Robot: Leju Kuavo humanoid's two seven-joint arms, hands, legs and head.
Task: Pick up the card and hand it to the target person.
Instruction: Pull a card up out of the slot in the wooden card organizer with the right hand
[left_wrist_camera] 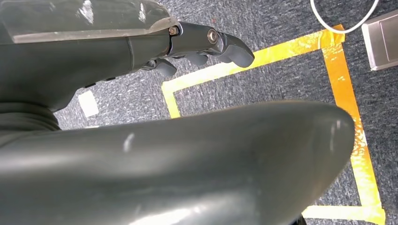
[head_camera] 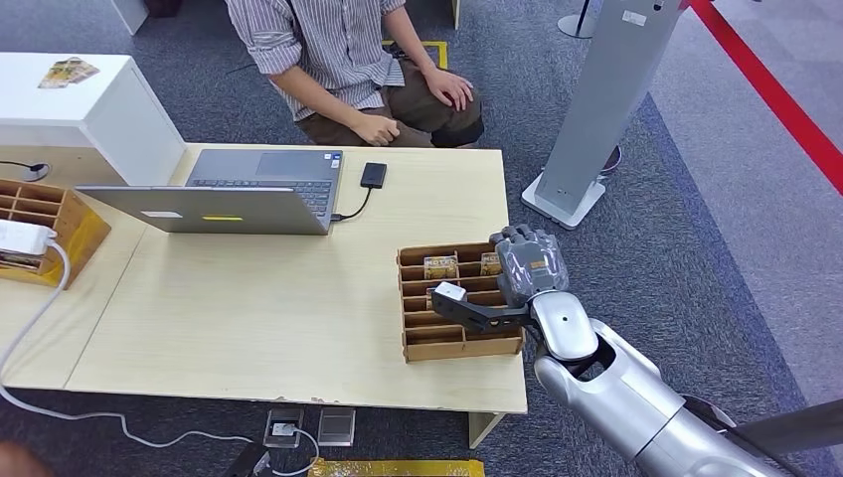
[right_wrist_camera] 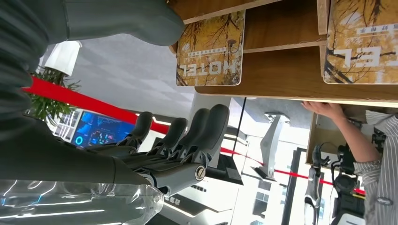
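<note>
A wooden slotted card box (head_camera: 421, 344) sits at the table's near right corner. Two yellow HOTEL cards stand in its far slots, one (head_camera: 440, 266) (right_wrist_camera: 210, 49) further left than the other (head_camera: 490, 263) (right_wrist_camera: 361, 42). My right hand (head_camera: 527, 263) hovers over the box's right side, its wrist camera reaching across the middle slots. In the right wrist view the thumb (right_wrist_camera: 117, 18) lies close by the left card and the fingers (right_wrist_camera: 187, 136) stretch out apart from it, holding nothing. The person (head_camera: 348, 60) sits across the table. My left hand (left_wrist_camera: 206, 44) hangs over the floor, holding nothing.
An open laptop (head_camera: 263, 189) and a black device (head_camera: 373, 175) on a cable lie at the table's far side. A second wooden box (head_camera: 40, 224) with a white charger (head_camera: 25, 238) stands at the left. A grey stand (head_camera: 596, 109) rises right of the table.
</note>
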